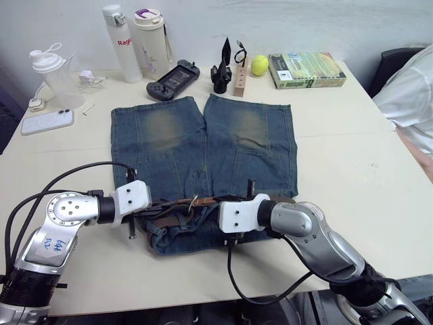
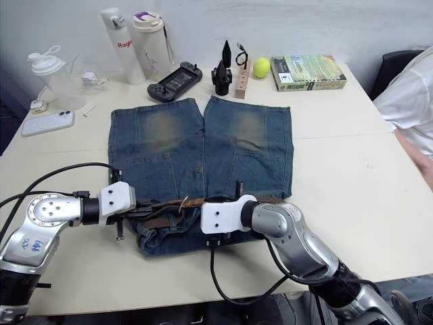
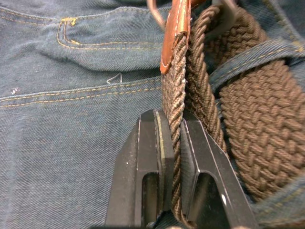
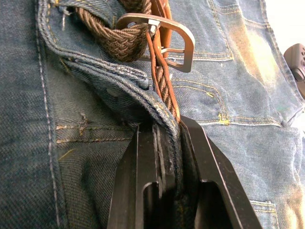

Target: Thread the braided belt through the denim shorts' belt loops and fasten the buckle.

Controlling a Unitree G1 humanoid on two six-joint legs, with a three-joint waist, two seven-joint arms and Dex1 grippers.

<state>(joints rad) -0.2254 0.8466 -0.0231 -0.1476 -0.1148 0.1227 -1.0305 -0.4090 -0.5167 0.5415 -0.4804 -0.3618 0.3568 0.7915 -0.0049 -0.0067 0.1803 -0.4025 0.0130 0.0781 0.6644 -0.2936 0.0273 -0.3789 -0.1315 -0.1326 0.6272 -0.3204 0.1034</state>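
While the left gripper (image 3: 172,143) pinches the belt (image 3: 248,105), the right gripper (image 4: 169,143) clamps the shorts' (image 1: 203,135) waistband beside the buckle (image 4: 164,33).

This looks like a work room or lab, maybe an office. A big pale table (image 1: 352,162) stands by a plain white wall. At the back sit drink bottles (image 1: 120,42), a phone (image 1: 46,122), a game controller (image 1: 173,80) and a book (image 1: 306,70).
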